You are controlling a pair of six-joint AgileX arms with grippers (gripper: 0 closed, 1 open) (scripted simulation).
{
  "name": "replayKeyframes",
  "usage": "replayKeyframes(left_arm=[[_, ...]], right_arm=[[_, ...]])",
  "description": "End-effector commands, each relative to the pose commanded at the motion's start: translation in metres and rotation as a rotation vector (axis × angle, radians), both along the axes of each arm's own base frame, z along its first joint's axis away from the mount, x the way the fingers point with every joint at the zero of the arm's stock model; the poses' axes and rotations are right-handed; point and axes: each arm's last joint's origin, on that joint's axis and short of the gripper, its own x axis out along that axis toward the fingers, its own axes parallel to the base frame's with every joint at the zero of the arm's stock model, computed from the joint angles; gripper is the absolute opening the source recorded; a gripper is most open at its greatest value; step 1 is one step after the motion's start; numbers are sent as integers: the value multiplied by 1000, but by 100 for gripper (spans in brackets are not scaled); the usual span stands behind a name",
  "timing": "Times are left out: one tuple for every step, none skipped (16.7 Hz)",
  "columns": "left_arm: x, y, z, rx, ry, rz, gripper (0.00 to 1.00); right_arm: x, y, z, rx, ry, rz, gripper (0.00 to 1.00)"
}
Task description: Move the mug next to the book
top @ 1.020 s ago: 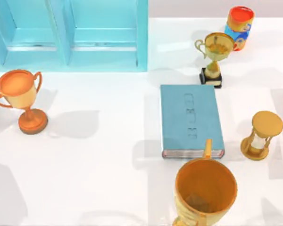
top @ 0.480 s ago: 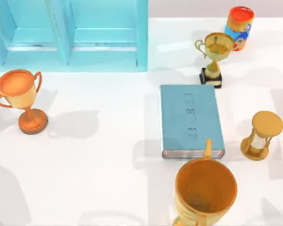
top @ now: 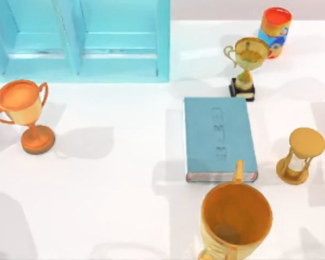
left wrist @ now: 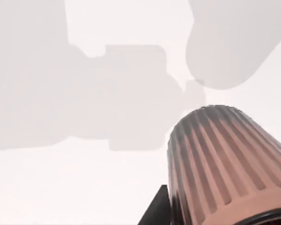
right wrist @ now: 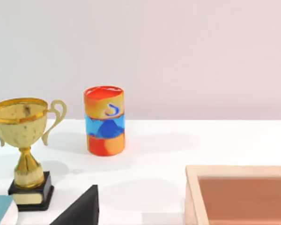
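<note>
The mug [left wrist: 225, 164], a ribbed reddish-brown cylinder, looms tilted and close in the left wrist view, above the white table. A dark finger [left wrist: 154, 213] of my left gripper rests against its side, and the gripper looks shut on the mug. The book [top: 219, 138] lies flat right of the table's middle, a teal hardcover with embossed lettering and its pale page edge toward the front. A dark part of my right gripper [right wrist: 79, 208] sits low in the right wrist view, facing the back right corner.
A big golden-orange handled cup [top: 235, 219] stands just in front of the book. Around it are an hourglass [top: 300, 156], a gold trophy [top: 248, 65], a red-orange and blue cup [top: 275, 30], an orange trophy [top: 21, 114], a teal cabinet [top: 81, 40] and a tan-rimmed box [right wrist: 239, 194].
The arm shadow at the table's front left corner has spread a little to the right. Nothing standing on the table has moved.
</note>
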Motion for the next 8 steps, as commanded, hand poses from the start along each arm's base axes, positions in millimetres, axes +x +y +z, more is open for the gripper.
replayKeyframes(left_arm=[[2,-1,1,-1,0,9,0],[5,-2,3,-4,0,22,0],[10,-4,5,-7,1,41,0],[16,-7,8,-10,1,65,0],[23,-10,11,-14,2,92,0],[30,-14,15,-18,4,123,0],[39,-19,19,-23,6,159,0],[48,-25,23,-27,9,198,0]], right_arm=[[0,0,0,0,0,0,100],[0,0,0,0,0,0,100],[0,0,0,0,0,0,100],[0,0,0,0,0,0,100],[0,0,0,0,0,0,100],[0,0,0,0,0,0,100],[0,0,0,0,0,0,100],[0,0,0,0,0,0,100]])
